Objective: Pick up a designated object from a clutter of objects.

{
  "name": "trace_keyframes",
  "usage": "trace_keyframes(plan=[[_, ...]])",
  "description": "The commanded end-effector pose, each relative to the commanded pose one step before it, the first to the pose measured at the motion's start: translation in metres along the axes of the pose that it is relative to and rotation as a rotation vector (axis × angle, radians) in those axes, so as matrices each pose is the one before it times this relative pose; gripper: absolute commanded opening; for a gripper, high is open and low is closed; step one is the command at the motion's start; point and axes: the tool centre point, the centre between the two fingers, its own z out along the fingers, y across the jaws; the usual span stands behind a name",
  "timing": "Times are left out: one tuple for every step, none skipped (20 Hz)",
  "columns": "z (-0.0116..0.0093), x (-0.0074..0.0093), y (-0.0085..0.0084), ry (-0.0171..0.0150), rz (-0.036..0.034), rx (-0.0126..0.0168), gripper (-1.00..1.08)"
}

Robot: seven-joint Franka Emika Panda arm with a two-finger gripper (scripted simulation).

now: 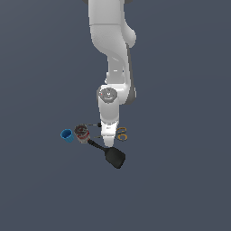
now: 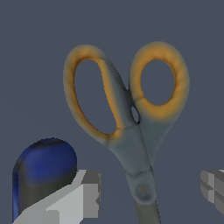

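The scissors fill the wrist view, lying flat with two yellow-orange ring handles and a grey pivot. My gripper is open and low over them, one fingertip on each side of the pivot, apart from it. The blades are mostly out of the picture. In the exterior view the ring handles show just to the exterior view's right of my gripper, which is down among the clutter. The blue-black screwdriver handle lies close beside one finger.
A blue cup and a brown-red can stand to the exterior view's left of the gripper. A black spatula lies just in front of it. The thin screwdriver lies between the can and the gripper.
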Motion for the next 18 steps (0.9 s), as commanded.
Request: trace_keyframes(plan=[[0.01353,-0.00203,-0.01029,-0.00032,0.00341,0.02502,1.00],[0.00071,-0.00003,0.00005,0.00000,0.00000,0.00000,1.00],[0.00024,-0.00001,0.00002,0.00000,0.00000,0.00000,1.00],[0.00000,0.00000,0.00000,0.00000,0.00000,0.00000,-1.00],[0.00000,0.00000,0.00000,0.00000,0.00000,0.00000,-1.00],[0.00000,0.00000,0.00000,0.00000,0.00000,0.00000,-1.00],[0.00000,0.00000,0.00000,0.00000,0.00000,0.00000,-1.00],[0.00000,0.00000,0.00000,0.00000,0.00000,0.00000,-1.00],[0.00000,0.00000,0.00000,0.00000,0.00000,0.00000,-1.00],[0.00000,0.00000,0.00000,0.00000,0.00000,0.00000,-1.00],[0.00000,0.00000,0.00000,0.00000,0.00000,0.00000,-1.00],[0.00000,0.00000,0.00000,0.00000,0.00000,0.00000,-1.00],[0.00000,0.00000,0.00000,0.00000,0.00000,0.00000,-1.00],[-0.00489,0.00061,0.00530,-0.00010,-0.00155,-0.01344,-1.00],[-0.00024,0.00014,0.00001,0.00000,0.00000,0.00000,-1.00],[-0.00072,0.00043,0.00002,0.00000,0.00000,0.00000,-1.00],[-0.00120,0.00072,0.00004,0.00000,0.00000,0.00000,-1.00],[-0.00168,0.00100,0.00005,0.00000,0.00000,0.00000,-1.00]])
